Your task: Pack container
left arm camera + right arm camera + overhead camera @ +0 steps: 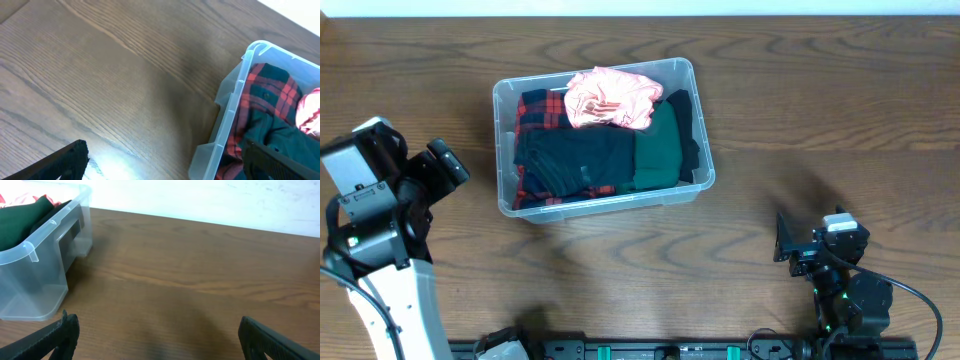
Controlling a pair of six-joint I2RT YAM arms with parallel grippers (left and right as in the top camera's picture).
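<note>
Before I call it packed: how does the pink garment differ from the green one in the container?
The pink garment is crumpled into a bunch; the green garment lies folded and smooth. The pink garment sits on top of the pile at the far side, while the green garment lies lower along the right side. Pink is pale, green dark. Both are inside the container.

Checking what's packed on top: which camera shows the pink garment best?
Overhead: the pink garment lies whole, crumpled on top at the container's far side. Left wrist catches only a sliver at its right border; right wrist shows mainly green cloth, hardly any pink.
</note>
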